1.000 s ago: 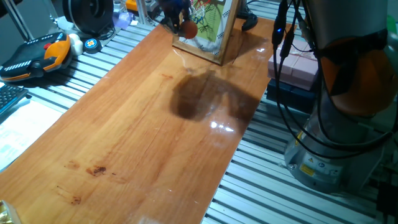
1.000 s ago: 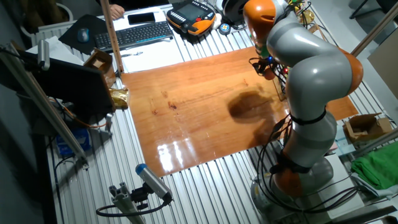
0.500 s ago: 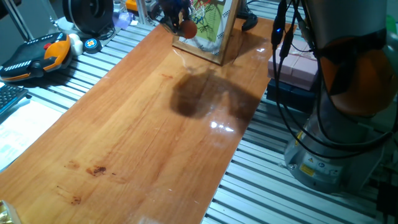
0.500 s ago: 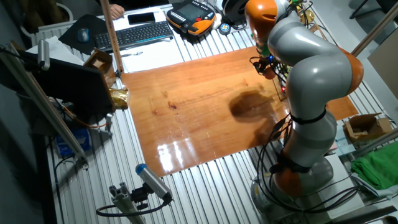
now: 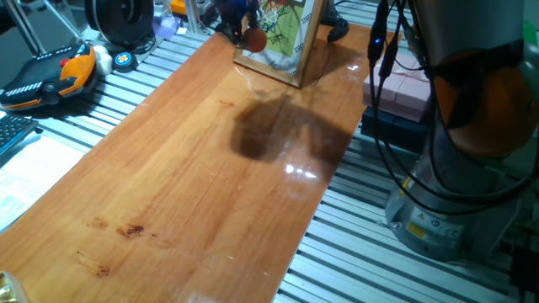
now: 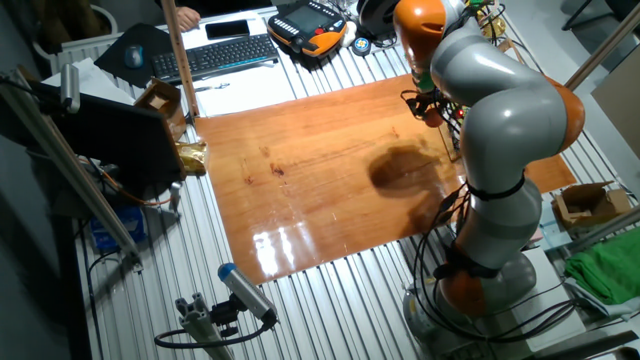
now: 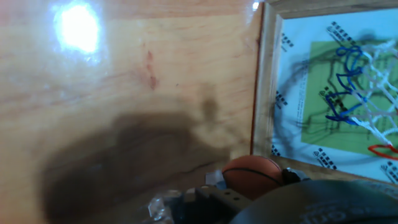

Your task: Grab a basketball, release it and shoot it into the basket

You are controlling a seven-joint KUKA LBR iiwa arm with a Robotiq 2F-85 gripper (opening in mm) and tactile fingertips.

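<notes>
One small orange basketball (image 5: 255, 38) is held up above the far end of the wooden worktop (image 5: 194, 177), right in front of the wood-framed backboard (image 5: 282, 34). In the hand view the ball (image 7: 252, 176) sits pinched in the gripper (image 7: 249, 186), whose dark fingers close on it from either side, and its faint dark seams are just visible. Being round, it shows no long axis.

The backboard stands upright near the worktop's far edge, its green-and-white picture facing the ball. Small dark printed marks run along the white border of the picture, too blurred to read. The basket (image 7: 373, 118) juts out from that picture, with white and blue net strings and a reddish rim showing at the frame's right edge.

Off the worktop's left edge lies an orange-and-black pendant (image 5: 50, 74); no writing on it is legible. A keyboard (image 6: 225, 55) lies nearby on the slatted metal table.
</notes>
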